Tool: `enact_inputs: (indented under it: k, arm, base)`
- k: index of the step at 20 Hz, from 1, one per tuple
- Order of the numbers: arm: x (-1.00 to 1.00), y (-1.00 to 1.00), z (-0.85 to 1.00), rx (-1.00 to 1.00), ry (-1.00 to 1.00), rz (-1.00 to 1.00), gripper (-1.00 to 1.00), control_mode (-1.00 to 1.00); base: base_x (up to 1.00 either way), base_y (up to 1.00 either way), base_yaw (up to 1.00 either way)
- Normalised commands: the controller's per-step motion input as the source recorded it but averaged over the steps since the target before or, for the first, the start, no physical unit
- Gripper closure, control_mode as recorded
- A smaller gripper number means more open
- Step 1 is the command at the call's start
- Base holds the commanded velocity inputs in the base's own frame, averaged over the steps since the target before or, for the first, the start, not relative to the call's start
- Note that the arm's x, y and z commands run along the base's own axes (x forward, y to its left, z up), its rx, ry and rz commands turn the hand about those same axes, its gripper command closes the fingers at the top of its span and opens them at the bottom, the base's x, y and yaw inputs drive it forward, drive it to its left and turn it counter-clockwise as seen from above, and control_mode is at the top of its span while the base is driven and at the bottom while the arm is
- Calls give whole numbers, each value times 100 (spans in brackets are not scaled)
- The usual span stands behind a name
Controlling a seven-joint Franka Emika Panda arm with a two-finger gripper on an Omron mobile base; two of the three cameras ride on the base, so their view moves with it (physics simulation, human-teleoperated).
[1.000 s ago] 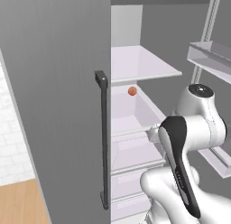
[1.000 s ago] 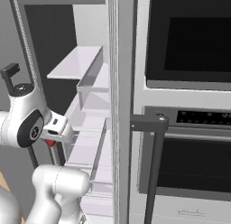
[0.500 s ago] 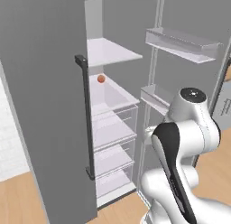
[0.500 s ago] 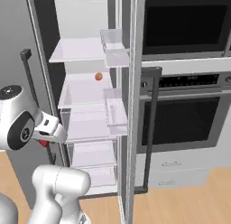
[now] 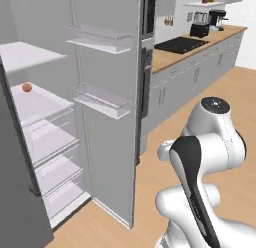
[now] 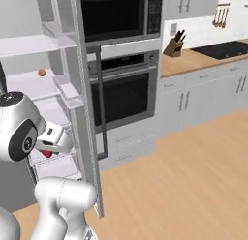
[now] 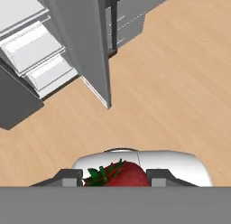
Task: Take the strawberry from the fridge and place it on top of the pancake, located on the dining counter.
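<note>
In the hand view the strawberry (image 7: 118, 175), dark red with green leaves, sits between my two fingertips. My gripper (image 7: 116, 179) is shut on it, above the wood floor. From the right base view the berry (image 6: 46, 154) shows as a red spot under my hand (image 6: 50, 143), just in front of the fridge (image 6: 78, 89). The fridge (image 5: 107, 57) stands open, with white shelves and drawers inside. The pancake and the dining counter are out of view.
An orange round fruit (image 5: 27, 87) lies on a fridge shelf. The open fridge door's edge (image 7: 100, 69) stands close by my hand. A built-in oven (image 6: 127, 89) and a wall counter with a stovetop (image 5: 182, 44) lie to the right; wood floor (image 6: 184, 176) stretches beyond.
The whole picture has swung from the fridge interior toward the kitchen and floor on the right, so the camera moved. My gripper stays shut on the strawberry.
</note>
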Motion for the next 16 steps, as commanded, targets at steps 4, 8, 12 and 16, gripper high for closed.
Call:
enact_inputs:
  k: [4,8,12,16]
  arm:
    - [0,0,0,0,0,0,100,100]
    - [0,0,0,0,0,0,100,100]
    - [0,0,0,0,0,0,100,100]
    - [0,0,0,0,0,0,100,100]
  base:
    - [-53,-60,-61]
    - [-24,-98,-54]
    - [-12,-100,-46]
    - [0,-100,-32]
